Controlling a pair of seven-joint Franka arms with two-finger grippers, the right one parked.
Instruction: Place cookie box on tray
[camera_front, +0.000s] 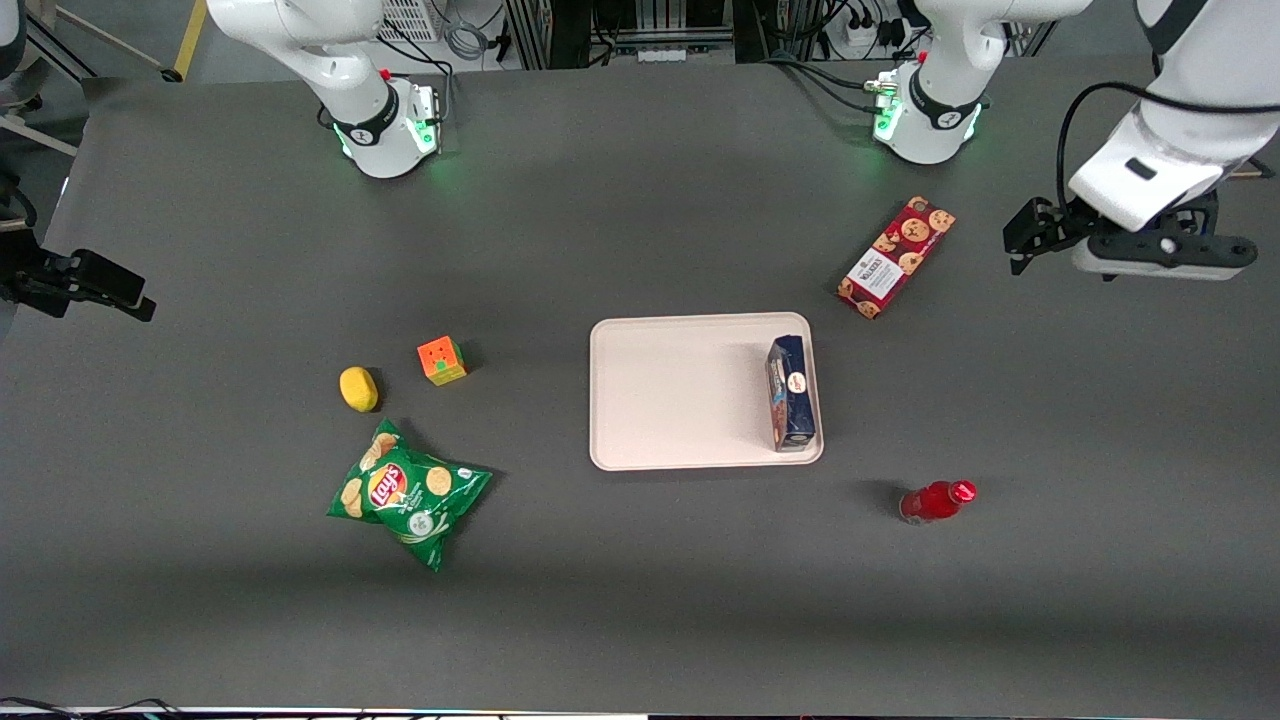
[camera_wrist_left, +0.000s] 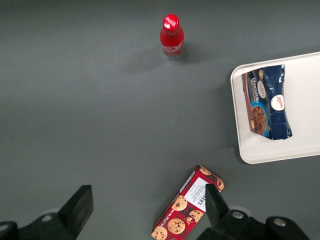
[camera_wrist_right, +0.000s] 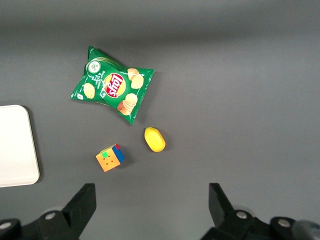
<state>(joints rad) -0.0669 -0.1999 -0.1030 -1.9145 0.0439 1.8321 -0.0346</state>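
Lying on the tray (camera_front: 660, 400), the cookie box (camera_front: 791, 392) hugs its rim. Well apart, the gripper (camera_wrist_left: 149, 210) hangs wide and empty above the tabletop (camera_front: 640, 600).

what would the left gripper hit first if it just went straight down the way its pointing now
Probably bare table first. The gripper hangs open and empty above it, and the red box lies just inside one finger, so it might get clipped; depth is unclear. The cookie box already lies on the tray.

The green chip bag (camera_front: 408, 492) reads "Lay's"; the red box (camera_front: 896, 257) label possibly "Walkers".
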